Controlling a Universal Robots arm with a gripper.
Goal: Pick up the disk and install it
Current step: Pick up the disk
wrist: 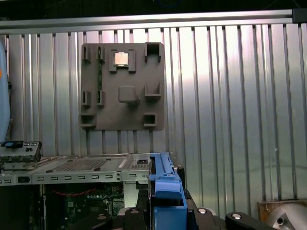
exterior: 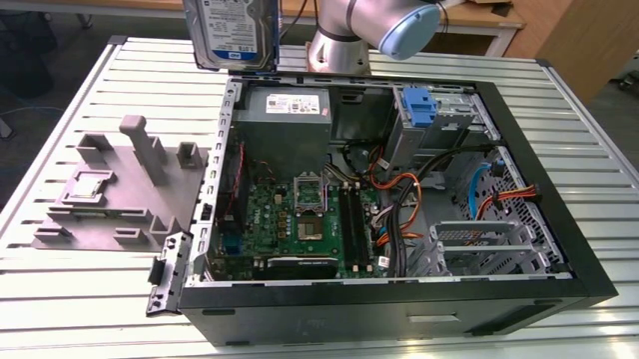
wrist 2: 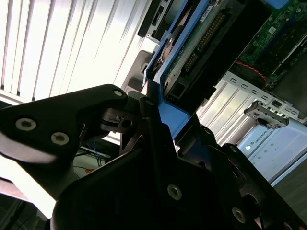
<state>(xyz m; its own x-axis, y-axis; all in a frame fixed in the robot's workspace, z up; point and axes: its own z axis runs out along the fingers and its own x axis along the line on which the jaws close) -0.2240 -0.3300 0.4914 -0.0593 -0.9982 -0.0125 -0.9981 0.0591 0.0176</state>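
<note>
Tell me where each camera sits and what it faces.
Exterior view: raised beside the table, looking down into the open computer case; the arm shows.
First wrist view: wrist-mounted, facing the table and grey fixture plate past the disk.
Second wrist view: wrist-mounted, looking along the disk into the computer case; black jaws clamp it.
Shared: all three show the disk.

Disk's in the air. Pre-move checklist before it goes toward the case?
1. Disk off the table: ok. The disk hangs above the case at the exterior view's upper left.
2. Grip: ok. The gripper is shut on the disk's blue bracket in the second wrist view.
3. Case open: ok, motherboard exposed.
4. Cables: not ok. Orange cables lie loose beside the drive cage.
5. Target bay free: cannot tell.
</note>
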